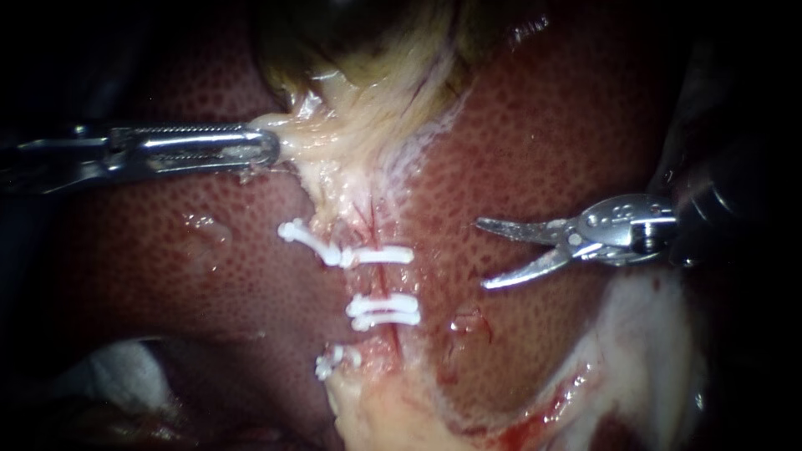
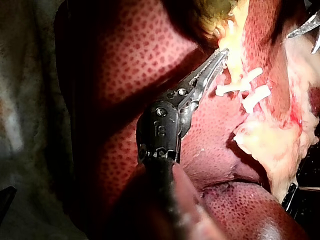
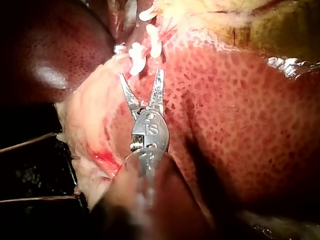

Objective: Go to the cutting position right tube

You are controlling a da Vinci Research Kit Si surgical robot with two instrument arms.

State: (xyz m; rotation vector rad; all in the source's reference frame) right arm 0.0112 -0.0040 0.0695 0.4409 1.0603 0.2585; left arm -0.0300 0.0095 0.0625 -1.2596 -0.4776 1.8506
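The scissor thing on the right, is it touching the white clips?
Apart. Endoscope view shows bare liver between the clips and the open right instrument.

Stamped marks on joint block (image 1: 622, 219) of right instrument (image 1: 481, 254), 3 o'clock in endoscope view; likewise on joint block of left instrument (image 2: 223, 51) in own wrist view. No other text, label, brand or sign readable.
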